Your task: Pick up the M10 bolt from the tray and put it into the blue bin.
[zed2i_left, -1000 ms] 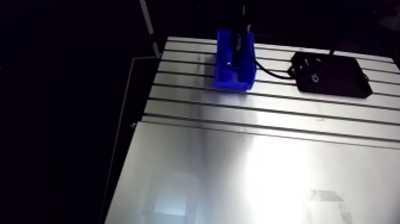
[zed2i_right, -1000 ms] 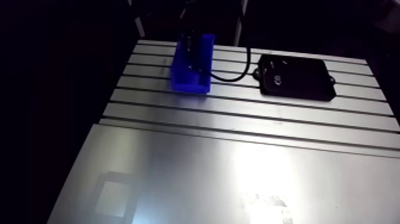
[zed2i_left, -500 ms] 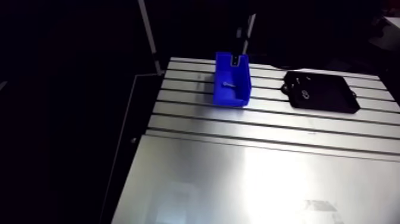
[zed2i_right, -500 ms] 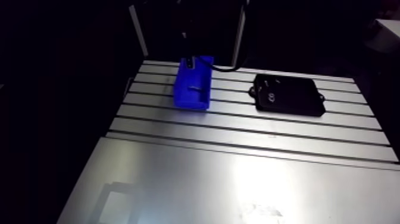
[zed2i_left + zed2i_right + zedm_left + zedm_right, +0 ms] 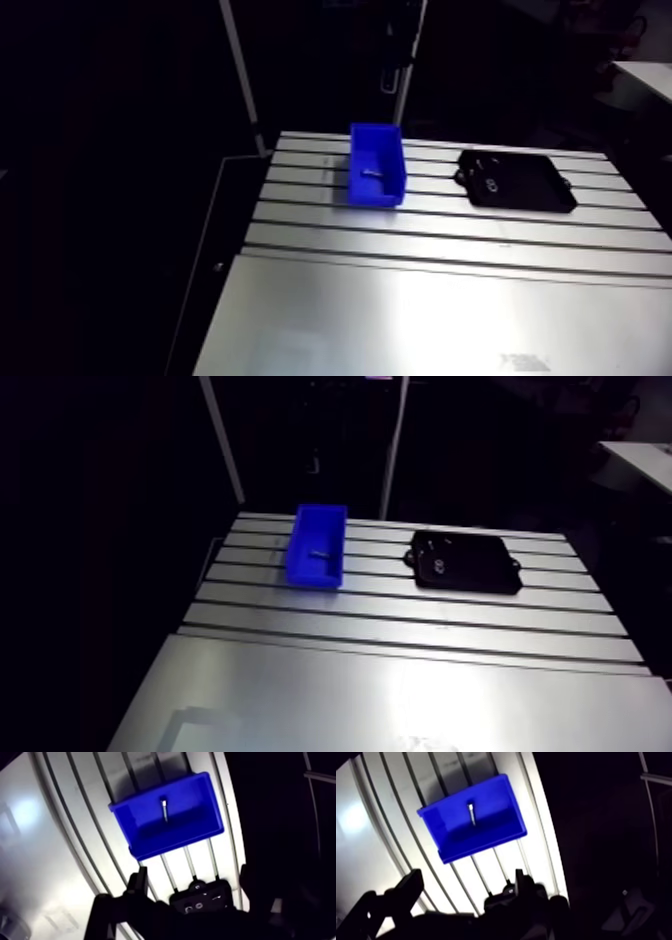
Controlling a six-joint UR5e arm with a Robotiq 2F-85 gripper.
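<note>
Your M10 bolt (image 5: 163, 807) lies inside the blue bin (image 5: 175, 838), its long axis crosswise to the bin's length; the gripper (image 5: 466, 886) hangs high over the bin, fingers spread and empty — bolt ahead of them; the tray (image 5: 520, 182) sits beside the bin — delivery looks done.

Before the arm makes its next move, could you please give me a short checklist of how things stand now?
1. M10 bolt lies inside the blue bin: ok.
2. Jaws apart, nothing between them: ok.
3. Jaws raised clear of the bin: ok.
4. Bin upright on the table: ok.
5. Black tray holds another bolt: cannot tell.
</note>
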